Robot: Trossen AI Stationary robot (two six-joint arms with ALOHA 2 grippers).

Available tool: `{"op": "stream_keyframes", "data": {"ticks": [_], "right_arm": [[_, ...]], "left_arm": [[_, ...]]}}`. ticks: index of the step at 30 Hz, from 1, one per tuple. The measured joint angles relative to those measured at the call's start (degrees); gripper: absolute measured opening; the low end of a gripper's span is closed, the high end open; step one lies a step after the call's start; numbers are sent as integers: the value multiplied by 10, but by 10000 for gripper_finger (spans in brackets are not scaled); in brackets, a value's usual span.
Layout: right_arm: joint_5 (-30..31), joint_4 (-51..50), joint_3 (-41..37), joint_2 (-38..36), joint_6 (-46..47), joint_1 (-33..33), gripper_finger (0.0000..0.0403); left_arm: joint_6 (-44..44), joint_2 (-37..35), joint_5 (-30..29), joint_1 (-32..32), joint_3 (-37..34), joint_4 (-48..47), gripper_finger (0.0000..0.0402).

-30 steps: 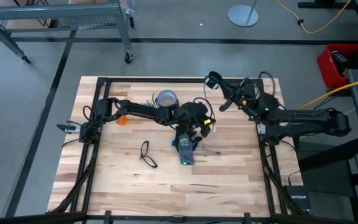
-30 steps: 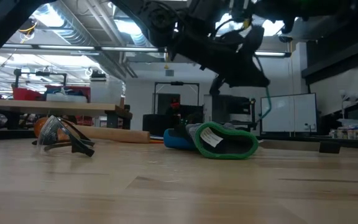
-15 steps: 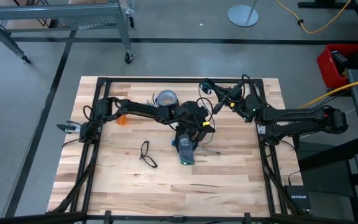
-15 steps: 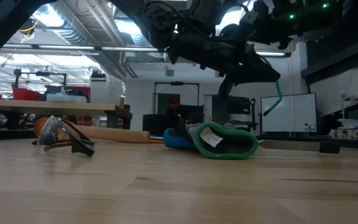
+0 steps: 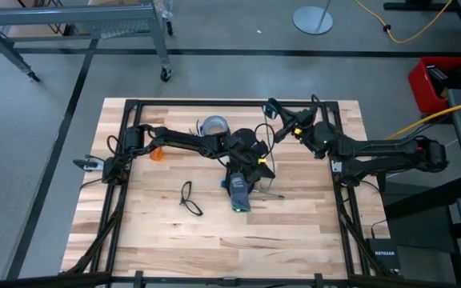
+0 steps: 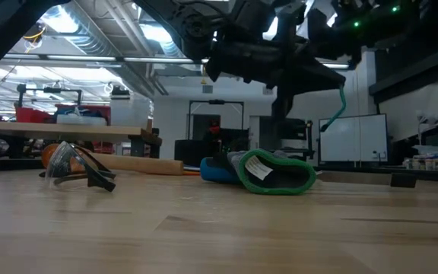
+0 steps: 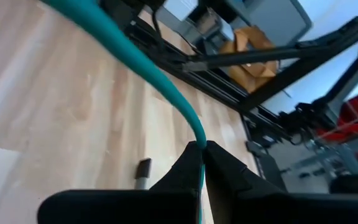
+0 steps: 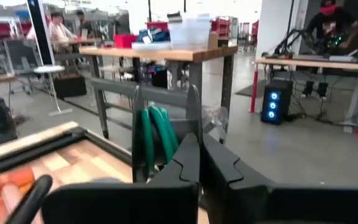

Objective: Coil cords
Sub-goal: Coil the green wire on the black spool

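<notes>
Teal cord (image 7: 166,87) runs slack away from the left gripper (image 7: 202,149), jaws pinching its end. Right gripper (image 8: 199,146), jaws pinching coiled teal loops (image 8: 156,134), sits just beyond, nearer the coil.

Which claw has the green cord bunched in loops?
The right gripper: green cord loops hang at its fingers, while the left gripper pinches one single strand.

Open-plan robotics lab or workshop. Exposed ceiling ducts (image 6: 128,68) and strip lights overhead, grey concrete floor (image 5: 238,36). Workbenches (image 8: 166,56) loaded with bins; people seated at a far desk (image 8: 61,31).
</notes>
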Motion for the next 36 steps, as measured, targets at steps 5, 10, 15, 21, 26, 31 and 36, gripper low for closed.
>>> {"op": "stream_keyframes", "data": {"ticks": [5,10,15,21,26,31,36], "right_arm": [[-12,-53,0,0,14,0,1],[-64,-91,0,0,15,-1,1],[-78,-148,0,0,26,-1,1],[-66,-210,0,0,41,0,1],[-95,-202,0,0,42,-1,1],[-136,-194,0,0,44,0,1],[-162,-180,0,-2,63,0,1]], "left_arm": [[-9,0,33,1,0,-2,0],[-29,0,57,9,0,0,0],[-30,0,81,15,0,2,0],[-20,0,84,15,0,2,0],[-16,0,83,17,0,22,0],[-10,0,83,18,0,44,0],[10,0,81,18,0,54,0]]}}
